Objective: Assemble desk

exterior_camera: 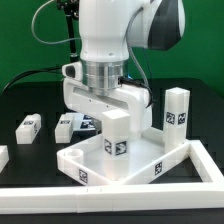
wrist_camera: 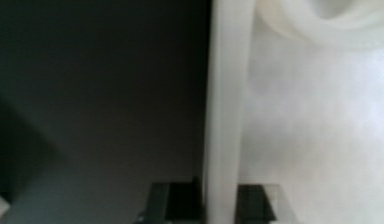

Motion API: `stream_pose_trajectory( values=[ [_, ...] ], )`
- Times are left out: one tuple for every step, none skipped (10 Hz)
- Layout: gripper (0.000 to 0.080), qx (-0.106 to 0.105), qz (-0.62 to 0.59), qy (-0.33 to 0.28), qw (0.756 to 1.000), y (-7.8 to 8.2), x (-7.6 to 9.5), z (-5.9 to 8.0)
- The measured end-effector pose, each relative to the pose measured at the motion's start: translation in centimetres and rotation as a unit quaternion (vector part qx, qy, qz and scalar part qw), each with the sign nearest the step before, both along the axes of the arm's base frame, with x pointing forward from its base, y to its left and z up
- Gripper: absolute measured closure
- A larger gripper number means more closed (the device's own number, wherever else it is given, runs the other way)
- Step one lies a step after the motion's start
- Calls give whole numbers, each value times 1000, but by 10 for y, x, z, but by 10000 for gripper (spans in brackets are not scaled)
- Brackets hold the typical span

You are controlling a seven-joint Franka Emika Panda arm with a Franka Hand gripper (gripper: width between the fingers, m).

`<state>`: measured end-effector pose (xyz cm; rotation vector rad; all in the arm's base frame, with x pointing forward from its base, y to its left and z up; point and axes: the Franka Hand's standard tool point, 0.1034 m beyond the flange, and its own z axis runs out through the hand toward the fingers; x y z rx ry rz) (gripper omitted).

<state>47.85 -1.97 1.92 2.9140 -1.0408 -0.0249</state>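
Nearest me, the long low white L-shaped rail (exterior_camera: pixel 208 165) edges the black table (exterior_camera: pixel 30 170). The large white plastic rimmed tabletop panel (exterior_camera: pixel 140 150) lies flat just inside its corner. The open side faces up and the long axis runs between the exterior view's left and right, skewed a little.

One white square leg post (exterior_camera: pixel 117 135) stands on the panel, long axis vertical, tag facing me. I can't tell whether it sits in a socket. It also blocks my sight of the fingertips from outside.

On the wrist view, the gripper (wrist_camera: pixel 215 200) is narrow. Its dark fingers (wrist_camera: pixel 171 200) sit either side of the panel's thin raised rim (wrist_camera: pixel 224 100), and they pinch it. A round corner socket (wrist_camera: pixel 331 20) is cut off at the frame edge, and the view is soft and blurry.

Further back, a second upright post (exterior_camera: pixel 177 110) stands by the panel's far right corner, its base hidden. To the left, two more tagged posts (exterior_camera: pixel 28 125) (exterior_camera: pixel 66 124) lie flat on the table. Another white piece (exterior_camera: pixel 3 157) is cropped by the edge.
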Motion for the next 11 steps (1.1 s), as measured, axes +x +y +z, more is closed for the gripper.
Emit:
stream_pose_trajectory(
  values=[
    [735, -4, 57, -9, 998, 2, 7, 2],
    [736, -6, 104, -15, 994, 9, 14, 2],
    [736, -8, 120, -14, 993, 10, 18, 2],
    [736, -13, 146, -12, 989, 10, 23, 3],
    [736, -16, 158, -9, 987, 10, 23, 3],
    [736, -17, 190, -9, 982, 9, 23, 3],
    [736, -17, 221, -7, 975, 8, 23, 3],
    [736, -17, 240, -5, 970, 8, 23, 3],
    [736, -17, 285, -2, 958, 7, 23, 3],
    [736, -17, 313, 0, 949, 6, 23, 3],
    [736, -18, 337, 1, 941, 6, 25, 3]
  ],
)
